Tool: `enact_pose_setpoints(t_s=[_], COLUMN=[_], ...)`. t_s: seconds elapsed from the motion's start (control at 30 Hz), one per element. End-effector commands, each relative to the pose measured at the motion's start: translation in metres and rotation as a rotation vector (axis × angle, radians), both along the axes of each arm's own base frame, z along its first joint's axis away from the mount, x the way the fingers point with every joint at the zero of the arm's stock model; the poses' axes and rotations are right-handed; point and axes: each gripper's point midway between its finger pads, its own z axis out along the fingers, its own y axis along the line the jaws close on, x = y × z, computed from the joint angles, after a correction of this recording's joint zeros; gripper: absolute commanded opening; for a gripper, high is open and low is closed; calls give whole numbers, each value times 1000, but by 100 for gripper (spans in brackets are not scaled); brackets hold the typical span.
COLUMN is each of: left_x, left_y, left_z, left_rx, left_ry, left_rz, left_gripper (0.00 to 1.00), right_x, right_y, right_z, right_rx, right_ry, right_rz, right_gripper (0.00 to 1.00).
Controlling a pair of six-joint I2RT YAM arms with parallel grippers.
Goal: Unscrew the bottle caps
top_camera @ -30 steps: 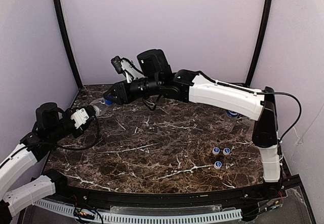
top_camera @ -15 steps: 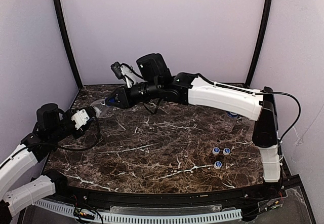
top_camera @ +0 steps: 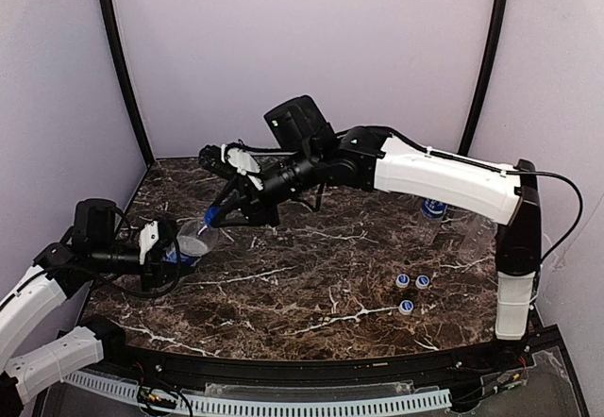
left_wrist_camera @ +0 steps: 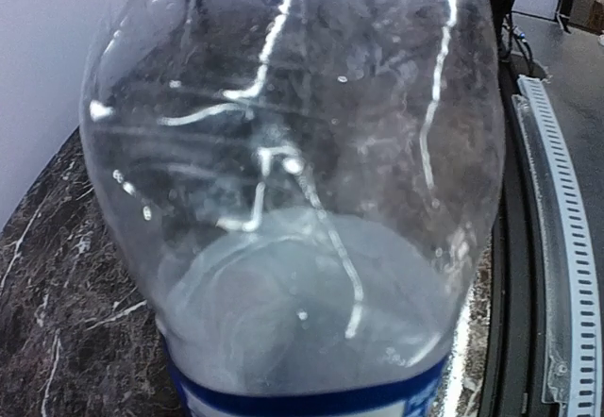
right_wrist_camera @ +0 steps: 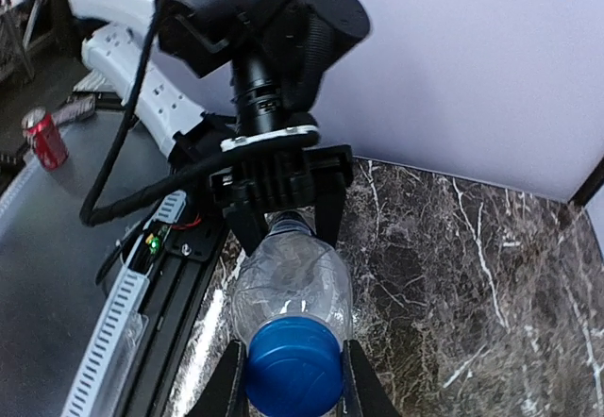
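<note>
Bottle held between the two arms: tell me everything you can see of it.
The bottle is clear plastic with a dark blue label around its body and a blue cap on its neck. It is tilted, neck toward the right arm. The left gripper clamps its body; the right gripper is shut on the cap.

Tabletop [top_camera: 311, 285] dark brown marble veined with white; walls [top_camera: 302, 49] pale lilac-grey, corner poles [top_camera: 121, 68] black; right arm [top_camera: 444, 176] and left arm [top_camera: 28, 304] white-shelled with black joints. Clear bottle [top_camera: 193, 241] at 9 o'clock: cap [right_wrist_camera: 293, 368] solid blue, a dark blue band with white marks low on the body; second bottle [top_camera: 433, 209] at 3 o'clock carries a dark blue label. Loose caps [top_camera: 412, 281] near 4 o'clock white-and-blue; red can [right_wrist_camera: 43, 139] at 9 o'clock of the right wrist view.
</note>
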Motion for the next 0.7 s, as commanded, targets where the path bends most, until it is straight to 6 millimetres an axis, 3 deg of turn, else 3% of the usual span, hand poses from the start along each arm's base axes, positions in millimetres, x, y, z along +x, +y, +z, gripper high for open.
enact_pose_setpoints(t_s=[0.0, 0.07, 0.1, 0.13, 0.17, 0.2, 0.33, 0.5, 0.57, 0.67], left_x=[-37, -37, -37, -36, -34, -33, -17, 11, 21, 33], left_y=[-20, -20, -20, -20, -19, -19, -14, -4, 1, 9], left_z=[22, 26, 26, 27, 26, 26, 24, 24, 23, 22], left_rx=[-144, -145, -144, -142, -136, -133, -110, -52, -32, -7], left_ry=[101, 100, 98, 95, 90, 83, 35, -70, -104, -137], left_rz=[-186, -191, -190, -187, -177, -170, -97, 25, 73, 145], left_gripper=[20, 20, 20, 20, 20, 20, 20, 21, 22, 22], right_x=[-45, -37, -33, -29, -25, -21, -11, 0, 13, 30], right_y=[-9, -8, -8, -7, -5, -3, 2, 3, 2, 1], right_z=[-18, -22, -21, -17, -12, -6, 29, 74, 74, 60], right_rx=[-58, -78, -79, -77, -70, -60, 14, 108, 102, 59], right_ry=[-270, -314, -331, -338, -336, -322, -195, 115, 223, 296], right_rz=[244, 221, 203, 176, 142, 107, -40, -168, -259, -380], right_gripper=[0, 0, 15, 40, 75, 95, 99, 99, 98, 86])
